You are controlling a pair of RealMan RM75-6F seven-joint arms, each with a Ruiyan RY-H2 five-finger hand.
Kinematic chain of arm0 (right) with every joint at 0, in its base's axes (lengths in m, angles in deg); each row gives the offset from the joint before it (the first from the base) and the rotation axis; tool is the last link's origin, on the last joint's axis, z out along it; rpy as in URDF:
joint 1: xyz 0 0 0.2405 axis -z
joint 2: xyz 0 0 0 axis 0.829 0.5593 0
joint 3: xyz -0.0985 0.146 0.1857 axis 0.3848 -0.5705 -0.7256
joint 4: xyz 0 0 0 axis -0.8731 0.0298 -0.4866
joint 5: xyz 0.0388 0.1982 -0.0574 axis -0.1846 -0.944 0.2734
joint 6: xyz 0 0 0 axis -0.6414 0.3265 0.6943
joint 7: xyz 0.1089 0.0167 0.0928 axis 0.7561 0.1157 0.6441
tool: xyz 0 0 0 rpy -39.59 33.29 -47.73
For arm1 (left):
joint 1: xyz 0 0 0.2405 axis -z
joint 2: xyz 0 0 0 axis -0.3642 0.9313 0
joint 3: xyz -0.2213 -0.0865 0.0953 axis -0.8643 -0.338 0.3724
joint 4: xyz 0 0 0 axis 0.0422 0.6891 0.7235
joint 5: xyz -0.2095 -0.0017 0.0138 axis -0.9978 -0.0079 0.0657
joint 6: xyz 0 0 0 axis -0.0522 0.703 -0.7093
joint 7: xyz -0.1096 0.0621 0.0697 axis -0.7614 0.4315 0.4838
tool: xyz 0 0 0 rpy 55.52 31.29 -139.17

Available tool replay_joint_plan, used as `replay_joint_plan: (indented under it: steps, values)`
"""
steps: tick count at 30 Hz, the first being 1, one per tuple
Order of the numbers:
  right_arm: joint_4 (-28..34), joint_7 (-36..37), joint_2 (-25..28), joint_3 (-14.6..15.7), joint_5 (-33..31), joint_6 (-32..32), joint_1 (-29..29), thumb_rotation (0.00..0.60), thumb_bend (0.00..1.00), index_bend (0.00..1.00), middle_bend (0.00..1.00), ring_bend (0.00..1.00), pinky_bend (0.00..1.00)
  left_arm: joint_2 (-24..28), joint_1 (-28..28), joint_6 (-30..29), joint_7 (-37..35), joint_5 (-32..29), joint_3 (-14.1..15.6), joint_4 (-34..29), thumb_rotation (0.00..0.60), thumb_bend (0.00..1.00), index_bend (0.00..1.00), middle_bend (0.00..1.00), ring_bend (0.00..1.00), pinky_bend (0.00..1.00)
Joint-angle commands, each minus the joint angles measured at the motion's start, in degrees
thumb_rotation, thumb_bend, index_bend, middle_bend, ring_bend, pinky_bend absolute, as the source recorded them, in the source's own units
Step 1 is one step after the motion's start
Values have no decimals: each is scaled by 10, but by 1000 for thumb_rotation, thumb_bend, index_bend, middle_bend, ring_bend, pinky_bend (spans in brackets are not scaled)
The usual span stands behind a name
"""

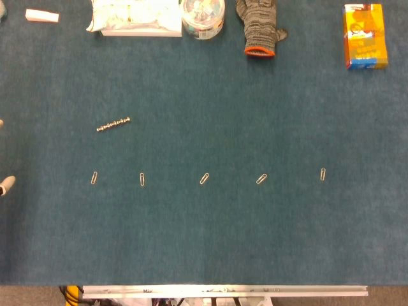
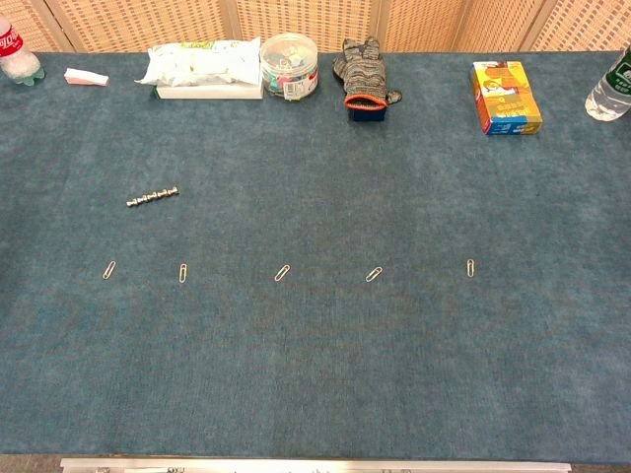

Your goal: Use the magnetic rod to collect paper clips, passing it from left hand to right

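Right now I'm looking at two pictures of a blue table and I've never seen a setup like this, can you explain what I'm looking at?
Both pictures come from cameras on a two-armed robot with fingered hands: one from its head looking straight down, one from its chest, lower and angled.

On the blue table lies a short metal magnetic rod and, nearer the robot, a row of five paper clips.

Along the far edge sit a tissue pack, a round tub, a grey glove and an orange box.

Nothing is held. Only pale tips of the left hand peek in at the head view's left edge; the right hand isn't visible.
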Motion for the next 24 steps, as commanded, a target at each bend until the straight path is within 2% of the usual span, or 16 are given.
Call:
replay_joint_plan:
  steps: [1, 11, 17, 24]
  values:
    - [1, -2, -1, 0, 4, -3, -1, 600, 124, 128, 90, 115, 306, 2, -2, -2, -3, -1, 0, -1, 600, 0, 203, 173, 105, 182]
    - [-3, 5, -3, -3, -4, 5, -7, 600, 133, 148, 97, 115, 306, 16, -4, -2, -43, 1, 0, -13, 600, 0, 213, 173, 104, 187]
    - [-3, 30, 6, -12, -15, -11, 0, 600, 137, 171, 100, 115, 306, 11, 1, -2, -47, 19, 3, -30, 600, 0, 292, 104, 29, 184]
    - [-2, 56, 16, -16, -10, -42, 11, 600, 143, 180, 105, 115, 306, 10, 34, 45, -16, 45, 11, -81, 600, 0, 339, 58, 0, 150]
